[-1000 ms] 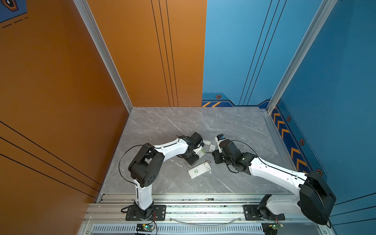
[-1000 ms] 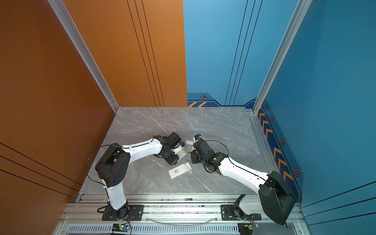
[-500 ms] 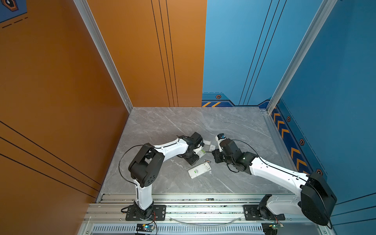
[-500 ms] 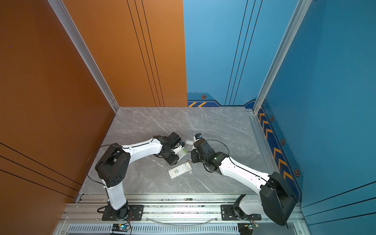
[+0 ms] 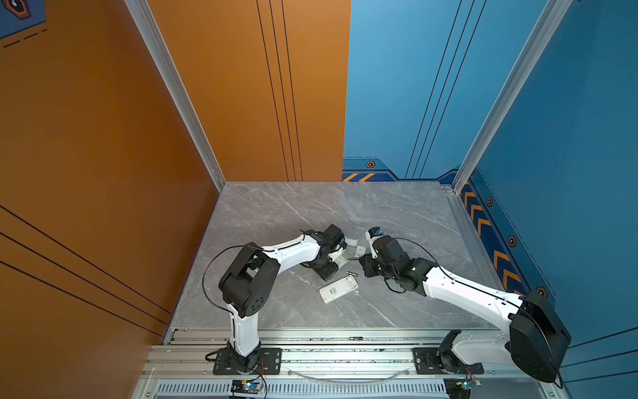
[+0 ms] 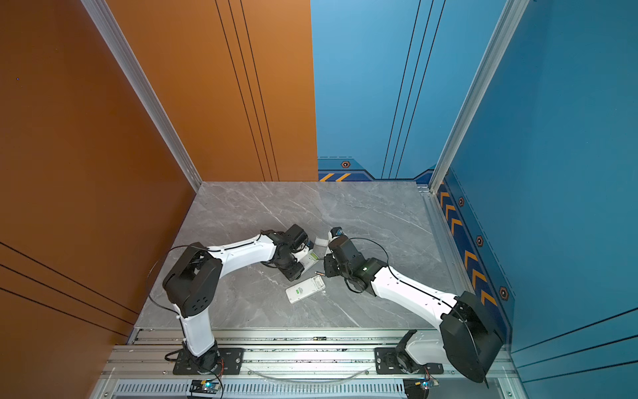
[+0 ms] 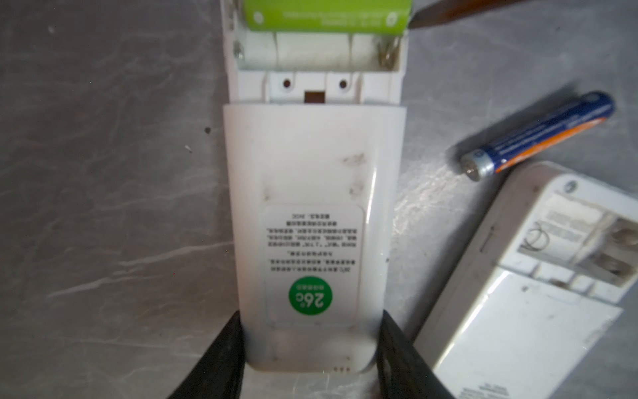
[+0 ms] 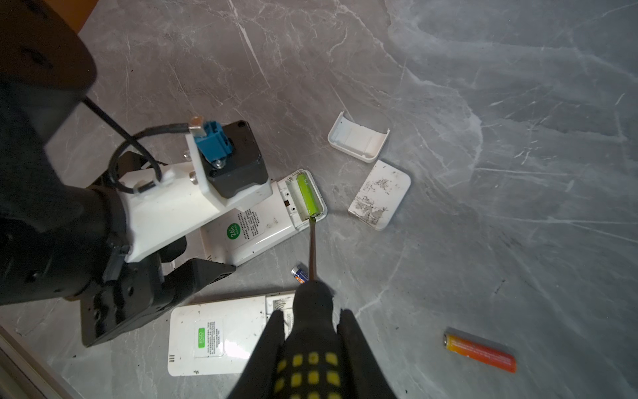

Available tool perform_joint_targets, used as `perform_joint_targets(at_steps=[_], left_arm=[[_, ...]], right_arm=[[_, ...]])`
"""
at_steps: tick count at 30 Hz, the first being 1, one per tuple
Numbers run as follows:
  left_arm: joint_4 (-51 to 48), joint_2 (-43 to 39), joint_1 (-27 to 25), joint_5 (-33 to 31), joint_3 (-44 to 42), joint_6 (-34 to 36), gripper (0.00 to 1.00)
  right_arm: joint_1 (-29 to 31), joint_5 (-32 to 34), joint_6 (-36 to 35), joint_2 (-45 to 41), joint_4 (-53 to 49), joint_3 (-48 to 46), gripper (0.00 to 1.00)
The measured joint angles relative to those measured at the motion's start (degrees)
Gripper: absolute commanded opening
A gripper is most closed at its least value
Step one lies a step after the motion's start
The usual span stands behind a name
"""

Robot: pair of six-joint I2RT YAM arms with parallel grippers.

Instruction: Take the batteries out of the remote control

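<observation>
White remote [image 7: 310, 172] clamped in left gripper [image 7: 310, 319]: green round sticker [image 7: 310, 296] reads "26°C". Second remote [image 8: 221, 331] just beside right gripper [image 8: 310, 321]: green label [image 8: 201, 338] reads "EGO". Other print illegible.

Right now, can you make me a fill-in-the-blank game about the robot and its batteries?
1. The left claw grips a white ____.
2. The battery in its open slot is ____.
3. The right claw is shut on a ____.
4. The blue battery lies on the table; the other battery loose there is ____.
Missing words: remote, green, screwdriver, orange.
</observation>
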Motion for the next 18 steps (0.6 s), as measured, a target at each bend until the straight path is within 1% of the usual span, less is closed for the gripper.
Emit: perform_joint_targets(at_steps=[10, 18], left_arm=[[0.0, 0.2, -0.1, 0.0, 0.0, 0.0, 0.25], [-0.2, 0.4, -0.1, 0.5, 0.3, 0.2, 0.23]], right_arm=[[-0.2, 0.0, 0.3, 0.3, 0.0, 0.0, 0.00], [-0.2, 0.5, 0.9, 0.8, 1.9, -0.5, 0.00]])
